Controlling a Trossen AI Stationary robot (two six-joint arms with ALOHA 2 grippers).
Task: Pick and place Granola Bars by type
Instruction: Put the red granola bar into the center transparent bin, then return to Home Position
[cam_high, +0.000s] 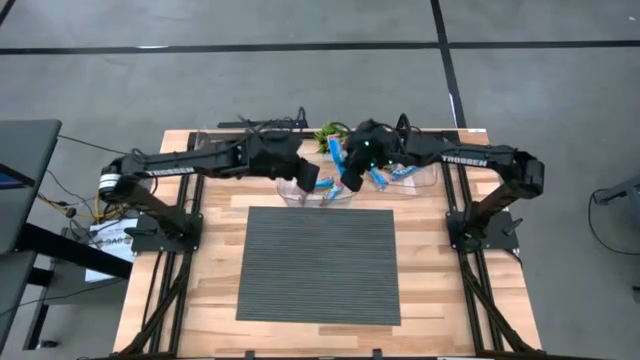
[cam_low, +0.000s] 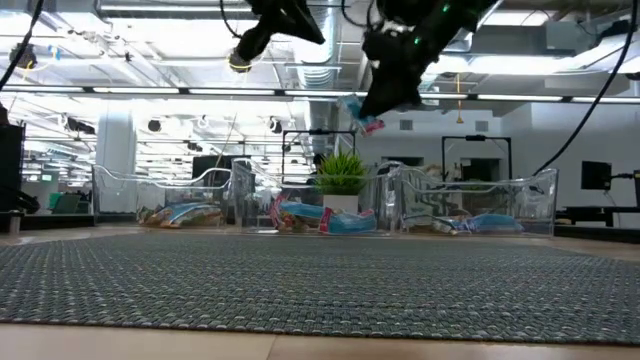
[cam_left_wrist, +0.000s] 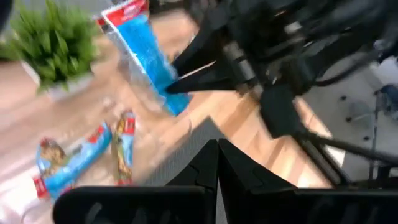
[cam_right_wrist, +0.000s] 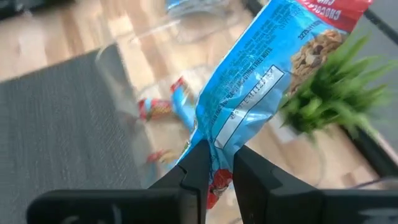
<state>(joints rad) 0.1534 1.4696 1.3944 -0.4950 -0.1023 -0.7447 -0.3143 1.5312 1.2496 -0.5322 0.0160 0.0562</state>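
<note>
My right gripper (cam_right_wrist: 217, 163) is shut on a bright blue granola bar (cam_right_wrist: 261, 74) and holds it in the air (cam_low: 360, 112) over the far side of the table, close to the small green plant (cam_low: 342, 173). My left gripper (cam_left_wrist: 217, 155) is shut and empty. It hovers beside the right one, above the middle clear bin (cam_low: 250, 195). In the left wrist view it looks at the held bar (cam_left_wrist: 144, 59). More blue and red bars (cam_left_wrist: 65, 163) lie flat on the floor of that bin. Others lie in the left bin (cam_low: 185, 213) and the right bin (cam_low: 480, 222). My right gripper pinches the blue bar by one end of its wrapper (cam_right_wrist: 219, 142) between its two fingers (cam_right_wrist: 196, 163). The fingers slant down from above. The bar is lifted clear of everything. It sticks out past the fingertips, tilted, its red-printed end (cam_right_wrist: 323, 12) farthest from the gripper.
Three clear bins stand in a row along the table's far edge, with the potted plant (cam_high: 328, 133) behind the middle one. A dark ribbed mat (cam_high: 318, 262) covers the table's middle and near part. Both arms crowd together over the bins.
</note>
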